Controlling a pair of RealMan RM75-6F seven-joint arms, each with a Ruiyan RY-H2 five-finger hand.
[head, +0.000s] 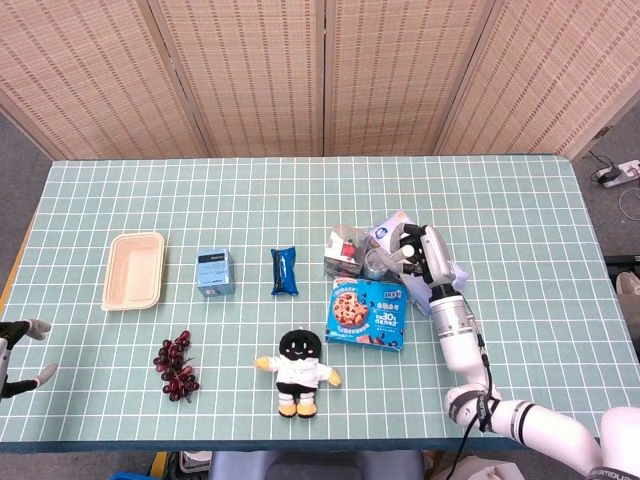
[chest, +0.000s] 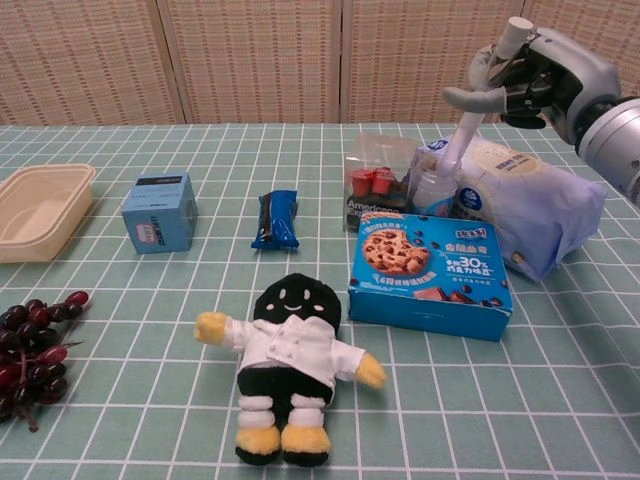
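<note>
The small jar (chest: 433, 186) stands on the table (head: 520, 200) between the clear box of red cups (chest: 378, 182) and the pale blue wipes pack (chest: 530, 205), at 12 o'clock of the cookie box (chest: 430, 262). The right hand (chest: 520, 75) hovers above it, nearly closed, holding a long white stick; its lower end reaches down to the jar. Only the head view shows the left hand (head: 15, 350), spread and empty at the table's 8 o'clock edge, well apart from the grapes (head: 176, 365).

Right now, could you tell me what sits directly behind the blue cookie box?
Behind the cookie box stand a clear pod box, a small jar and a pale bag; their bases are hidden.
</note>
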